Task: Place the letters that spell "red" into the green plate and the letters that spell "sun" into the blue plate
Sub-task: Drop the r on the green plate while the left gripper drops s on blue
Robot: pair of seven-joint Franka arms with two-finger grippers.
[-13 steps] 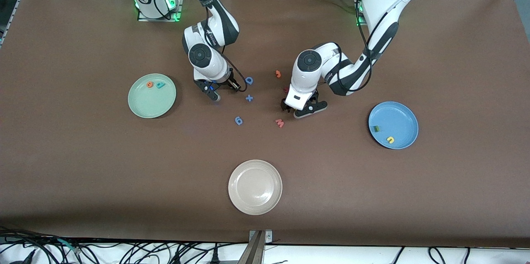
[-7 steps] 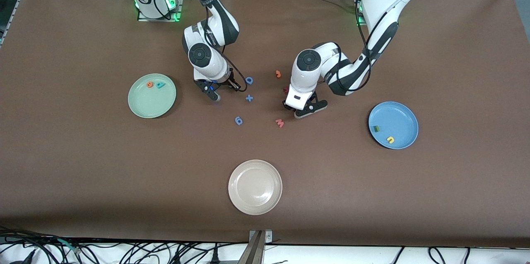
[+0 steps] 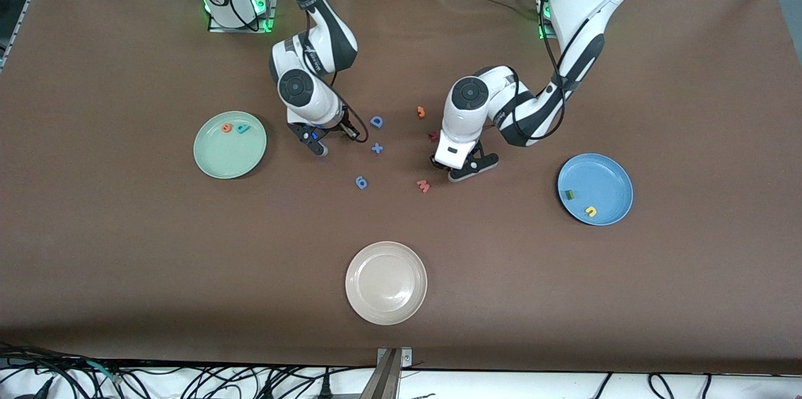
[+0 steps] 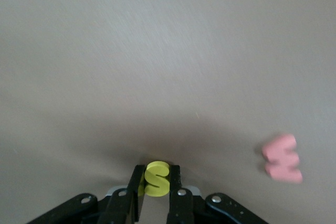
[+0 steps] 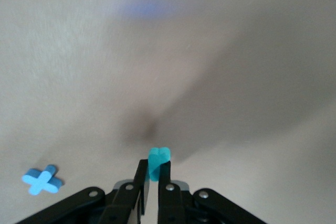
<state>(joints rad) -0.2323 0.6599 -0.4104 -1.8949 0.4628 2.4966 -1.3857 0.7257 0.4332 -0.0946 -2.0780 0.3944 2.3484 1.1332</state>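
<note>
Left gripper (image 4: 155, 187) pinches yellow "s" (image 4: 156, 178), blue plate (image 3: 611, 173) toward its own end; right gripper (image 5: 150, 190) clamps thin teal "r" (image 5: 158, 162), green plate (image 3: 216, 158) toward its end.

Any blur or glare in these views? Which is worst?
Right wrist view is worst: a blue smear across the table, though the teal letter in the right gripper is clear. Left wrist view: pink letter soft, yellow "s" sharp. Front view: crisp, mild sheen on the cream plate.

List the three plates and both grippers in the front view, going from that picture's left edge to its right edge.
green plate → right gripper → white plate → left gripper → blue plate
</note>
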